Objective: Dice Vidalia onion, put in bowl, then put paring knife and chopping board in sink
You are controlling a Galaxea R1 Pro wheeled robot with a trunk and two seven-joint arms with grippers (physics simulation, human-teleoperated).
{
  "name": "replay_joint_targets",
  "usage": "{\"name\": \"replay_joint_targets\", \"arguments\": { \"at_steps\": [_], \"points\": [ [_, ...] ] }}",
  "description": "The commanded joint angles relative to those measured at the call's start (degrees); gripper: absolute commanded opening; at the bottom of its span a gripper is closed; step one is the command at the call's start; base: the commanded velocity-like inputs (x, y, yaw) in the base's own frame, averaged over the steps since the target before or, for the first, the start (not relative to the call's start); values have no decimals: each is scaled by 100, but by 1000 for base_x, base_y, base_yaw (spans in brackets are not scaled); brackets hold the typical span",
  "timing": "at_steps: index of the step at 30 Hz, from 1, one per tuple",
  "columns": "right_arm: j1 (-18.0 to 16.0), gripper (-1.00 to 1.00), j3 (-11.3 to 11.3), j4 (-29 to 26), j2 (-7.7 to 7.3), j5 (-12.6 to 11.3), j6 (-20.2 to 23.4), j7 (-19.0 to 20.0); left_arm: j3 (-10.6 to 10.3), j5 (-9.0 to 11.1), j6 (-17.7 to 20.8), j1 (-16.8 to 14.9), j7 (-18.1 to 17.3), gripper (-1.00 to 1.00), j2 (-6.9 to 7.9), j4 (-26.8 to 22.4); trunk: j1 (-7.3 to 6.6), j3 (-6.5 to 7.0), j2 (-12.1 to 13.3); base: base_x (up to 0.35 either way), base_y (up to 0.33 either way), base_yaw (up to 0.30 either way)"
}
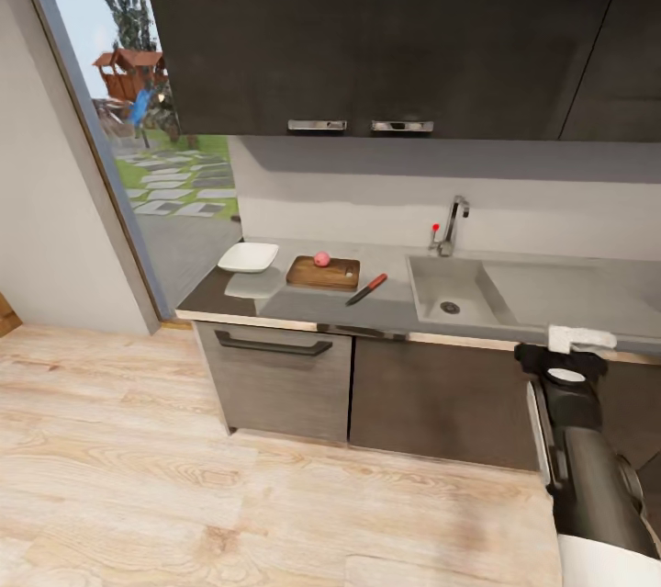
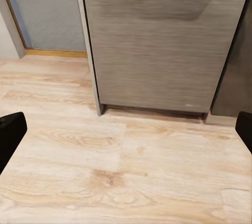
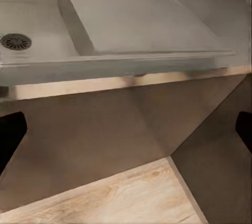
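Fingertips of the left gripper [image 2: 126, 129] sit wide apart over wood floor [image 2: 121, 176], holding nothing. The right gripper [image 3: 126, 129] is likewise spread and empty, its arm raised before the sink [image 1: 456, 288]. The Vidalia onion [image 1: 321, 259] rests on the chopping board [image 1: 322, 274], paring knife [image 1: 366, 289] at its 4 o'clock, bowl [image 1: 248, 257] at 9.

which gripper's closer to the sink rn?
Right. The right gripper faces the sink front edge, open. The left gripper, also open, is low over the floor, facing a cabinet drawer.
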Motion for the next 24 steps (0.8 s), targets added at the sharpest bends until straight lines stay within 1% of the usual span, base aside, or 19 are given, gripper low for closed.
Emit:
{"name": "replay_joint_targets", "arguments": {
  "at_steps": [1,2,4,5,7,8,9,11,12,14,16,17,20,24],
  "points": [
    [-162,100,34,-12,-7,16,173,-11,3,57,0,0,-60,100,0,-2,3,-13,-12,0,0,0],
    [-418,100,131,-20,-12,40,421,-6,0,57,0,0,-60,100,0,5,3,-13,-12,0,0,0],
    [-842,100,452,-21,-22,62,824,8,-3,57,0,0,-60,100,0,12,3,-13,-12,0,0,0],
    [-923,100,546,-21,-26,64,899,20,-4,57,0,0,-60,100,0,13,3,-13,-12,0,0,0],
    [-1148,100,863,-22,-43,70,1082,145,-7,57,0,0,-60,100,0,16,3,-13,-12,73,0,0],
    [-1267,100,1080,-22,-81,83,1181,703,-12,57,0,0,-60,100,0,17,3,-13,-12,271,0,0],
    [-1283,100,1109,-22,-134,87,1194,972,-13,57,0,0,-60,100,0,17,3,-13,-12,291,0,0],
    [-1301,100,1139,-19,-336,90,1208,1558,-17,57,0,0,-60,100,0,21,3,-13,-12,308,0,0],
    [-1302,100,1143,-17,-396,90,1210,1705,-18,57,0,0,-60,100,0,22,3,-13,-12,315,0,0],
    [-1304,100,1153,-15,-607,92,1214,2231,-21,57,0,0,-60,100,0,36,3,-13,-12,321,0,0],
    [-1307,100,1157,-14,-696,96,1216,2495,-22,57,0,0,-60,100,0,69,3,-13,-12,322,0,0],
    [-1306,100,1161,-15,-732,98,1213,2603,-23,57,0,0,-60,100,0,85,3,-13,-12,308,0,0],
    [-1305,100,1170,-20,-774,100,1206,2739,-23,55,0,0,-60,100,-1,107,3,-13,-12,294,0,0],
    [-1305,100,1181,-15,-781,101,1196,2787,-23,55,0,0,-60,100,-1,119,3,-13,-12,283,0,0]
  ]
}}
